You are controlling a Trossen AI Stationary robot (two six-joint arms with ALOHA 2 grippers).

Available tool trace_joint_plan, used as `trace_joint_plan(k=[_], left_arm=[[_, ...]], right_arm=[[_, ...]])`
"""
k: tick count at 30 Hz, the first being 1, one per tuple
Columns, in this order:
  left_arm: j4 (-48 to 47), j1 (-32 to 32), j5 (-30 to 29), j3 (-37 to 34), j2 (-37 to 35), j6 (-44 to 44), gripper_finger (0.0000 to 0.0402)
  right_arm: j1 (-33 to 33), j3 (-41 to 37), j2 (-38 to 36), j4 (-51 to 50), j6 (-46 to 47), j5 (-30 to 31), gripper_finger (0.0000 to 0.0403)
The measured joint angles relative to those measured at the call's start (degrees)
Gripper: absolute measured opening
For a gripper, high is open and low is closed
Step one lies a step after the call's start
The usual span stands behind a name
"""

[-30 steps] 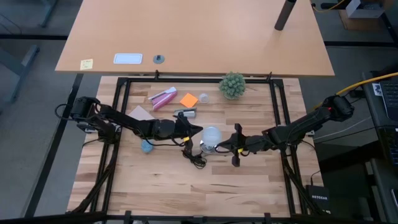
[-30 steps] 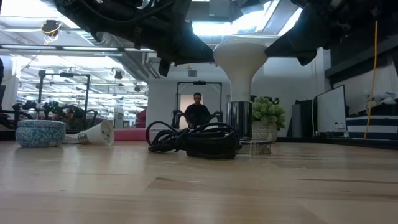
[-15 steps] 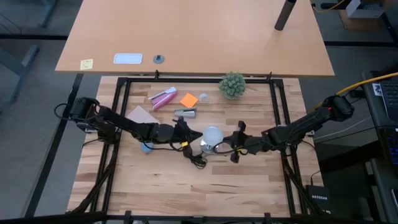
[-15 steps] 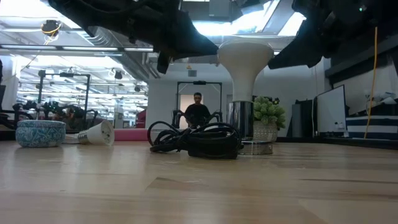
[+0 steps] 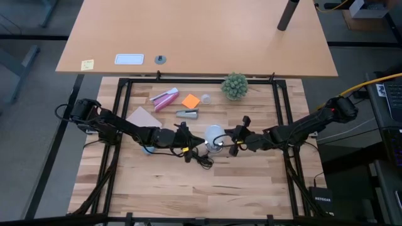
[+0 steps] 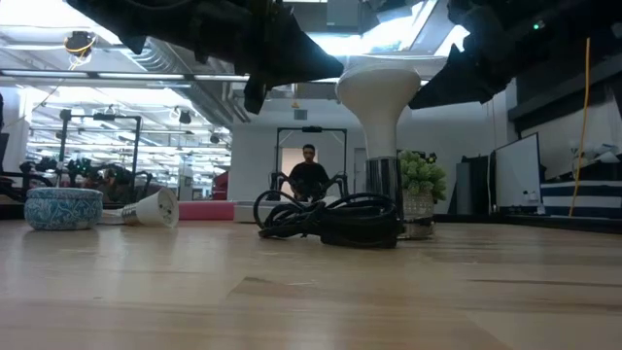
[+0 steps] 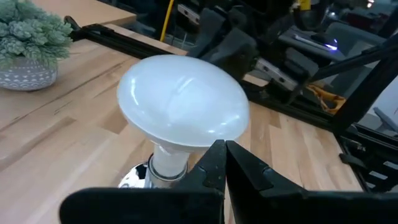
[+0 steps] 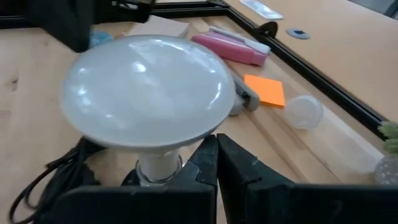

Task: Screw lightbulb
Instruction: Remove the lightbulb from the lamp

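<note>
The white lightbulb (image 5: 215,134) stands upright, base down, in a shiny metal socket (image 6: 384,190) on the table. The socket's black cord (image 6: 330,219) lies coiled beside it. My left gripper (image 5: 190,139) is shut and reaches in from the table's left to the dome's edge. My right gripper (image 5: 230,139) is shut and reaches in from the table's right to the opposite edge. In the low view both dark hands flank the dome (image 6: 377,83) from above. My left gripper has its shut fingertips (image 7: 219,152) against the lower edge of the bulb's dome (image 7: 208,138), on its left side. It comes in nearly level from the table's left. The bulb stays upright in the socket. My right gripper has its shut fingertips (image 8: 214,149) against the lower edge of the dome (image 8: 198,134), on its right side. It slants slightly down from the table's right.
Behind the bulb lie a grey oblong item (image 5: 187,113), an orange note pad (image 5: 191,100), a pink case (image 5: 164,98) and a clear lid (image 8: 303,111). A green plant ball (image 5: 234,85) stands at the back, just right of centre. A blue bowl (image 6: 63,207) sits at the left.
My left gripper has swung a little toward the table's near edge along the dome. My right gripper has turned and moved toward the table's far edge along the dome. The socket, with the upright bulb and the cord, has slid slightly toward the table's right.
</note>
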Motion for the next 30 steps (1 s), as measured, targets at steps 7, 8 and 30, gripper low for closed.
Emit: trace_joint_plan(k=[7, 8, 30], left_arm=[[4.52, 0.11, -0.23, 0.0, 0.02, 3.98, 0.0001], [5.88, 0.11, -0.23, 0.0, 0.02, 5.03, 0.0001], [11.52, 5.71, -4.31, 0.02, 0.02, 9.12, 0.0001]], right_arm=[[-0.14, 0.0, -0.02, -0.55, -0.44, 0.0, 0.0005], [-0.14, 0.0, -0.02, -0.66, -0.66, 0.0, 0.0005], [-0.05, 0.07, -9.59, 0.81, -2.41, -22.03, 0.0005]])
